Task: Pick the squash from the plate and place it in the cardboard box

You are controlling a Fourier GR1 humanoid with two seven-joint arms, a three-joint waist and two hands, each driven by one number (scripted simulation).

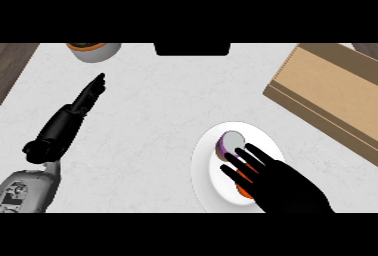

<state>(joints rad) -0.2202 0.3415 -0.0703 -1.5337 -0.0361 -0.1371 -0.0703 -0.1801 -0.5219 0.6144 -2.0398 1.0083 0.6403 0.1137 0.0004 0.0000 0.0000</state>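
Round plate [209,165]: plain white, unpatterned.
Rounded squash on the plate [230,144]: purple rim around a pale grey-white face; an orange patch shows beside the fingers at the plate's near side.
Rectangular cardboard box [332,95]: tan brown, with a darker brown edge band along its long side.
Stone counter top [162,115]: off-white with faint grey veining; dark wood-brown strip at the far left corner.
Small round pot [94,51]: light grey wall, orange-brown rim, dark green content.
Right hand [284,187]: matt black.
Left hand [88,97]: matt black, on a grey forearm.
Dark block at the far edge [192,48]: black.
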